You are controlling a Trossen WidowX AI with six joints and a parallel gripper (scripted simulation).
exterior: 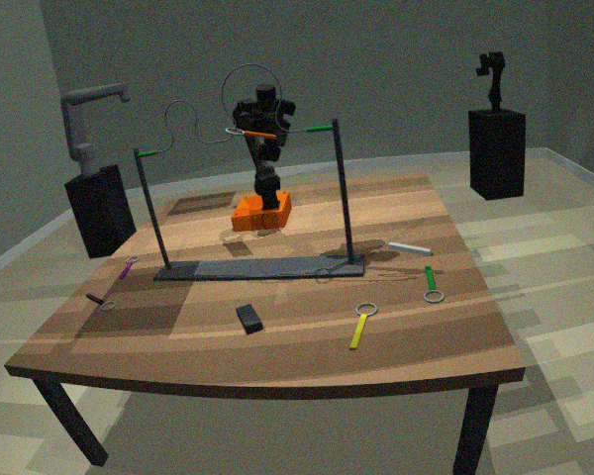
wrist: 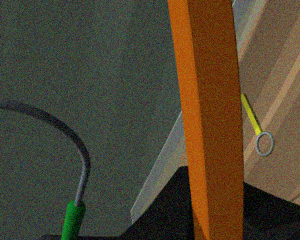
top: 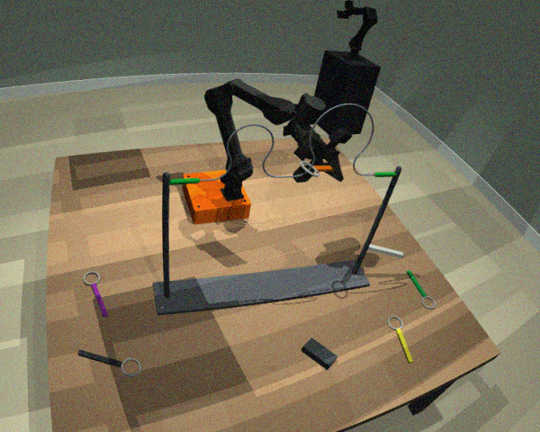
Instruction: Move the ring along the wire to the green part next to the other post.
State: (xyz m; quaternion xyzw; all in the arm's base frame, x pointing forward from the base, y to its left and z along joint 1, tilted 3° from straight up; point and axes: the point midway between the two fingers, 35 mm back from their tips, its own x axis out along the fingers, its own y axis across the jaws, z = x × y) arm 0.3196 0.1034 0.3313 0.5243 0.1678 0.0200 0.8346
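The ring [top: 309, 168] [exterior: 234, 131] surrounds the thin grey wire [top: 347, 103] [exterior: 250, 64] [wrist: 87, 162] in the low stretch between the small hump and the foot of the big hump; whether they touch I cannot tell. Its orange handle [top: 323, 167] [exterior: 258, 134] [wrist: 215, 120] points right, roughly level. My gripper [top: 336, 173] is shut on the handle, behind the wire. The left green part [top: 184, 181] [exterior: 148, 153] joins the left post [top: 166, 232] [exterior: 151, 209]; the right green part [top: 385, 174] [exterior: 319, 128] joins the right post [top: 377, 213] [exterior: 343, 194].
The posts stand on a grey base [top: 261, 283] [exterior: 266, 268]. Loose rings with purple [top: 99, 300], black [top: 100, 358], yellow [top: 404, 345] and green [top: 417, 283] handles lie around it, with a dark block [top: 319, 353] and a white bar [top: 385, 251].
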